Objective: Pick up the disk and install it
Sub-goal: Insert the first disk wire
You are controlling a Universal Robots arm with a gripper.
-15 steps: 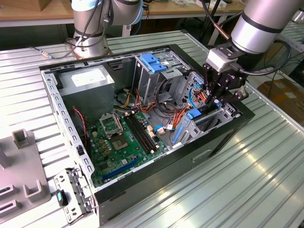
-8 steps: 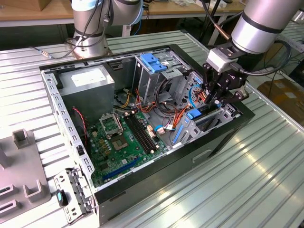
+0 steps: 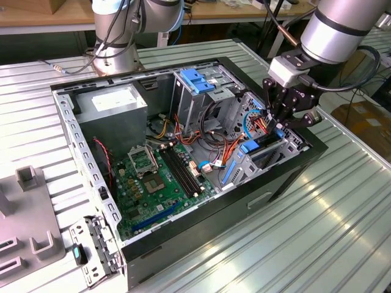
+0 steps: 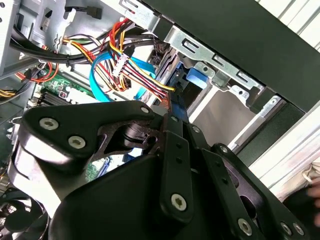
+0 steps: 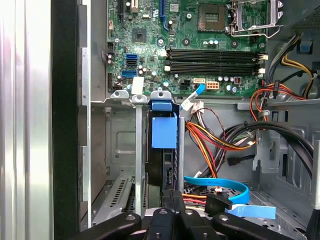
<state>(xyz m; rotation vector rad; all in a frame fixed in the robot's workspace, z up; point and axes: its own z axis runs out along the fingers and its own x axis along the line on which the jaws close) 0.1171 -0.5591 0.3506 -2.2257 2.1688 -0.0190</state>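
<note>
**Disk standing in the case's front bay, gripper right over it**

You have the gripper (image 3: 282, 125) down inside the open computer case (image 3: 293, 165), at the corner nearest the exterior view's right. Its black fingers point down at the disk (image 3: 259, 148), which stands on edge in a metal bay (image 5: 138, 165) at the front of the case. In the first wrist view the disk (image 5: 164, 150) shows as a dark slab with a blue plastic rail on its near edge, set upright between the bay's grey metal walls. The gripper's fingertips (image 5: 172, 200) sit close together directly over the disk's edge. Whether they are pinching the disk or only touching it, you cannot tell from these views; the gap between the jaws is hidden by the gripper's own linkage.

In the second wrist view the gripper's black body (image 4: 165, 165) fills the foreground, with the blue rail of the disk (image 4: 175, 102) just past it.

Beside the bay runs a bundle of red, yellow and orange wires (image 5: 215, 140) and a flat blue cable (image 5: 225, 187). Further in lies the green circuit board (image 3: 159, 177). A grey power-supply box (image 3: 116, 104) sits at the far corner, and a blue-topped drive cage (image 3: 197, 82) stands near the middle of the back wall. The case rests on a ribbed metal table (image 3: 330, 232).
</note>
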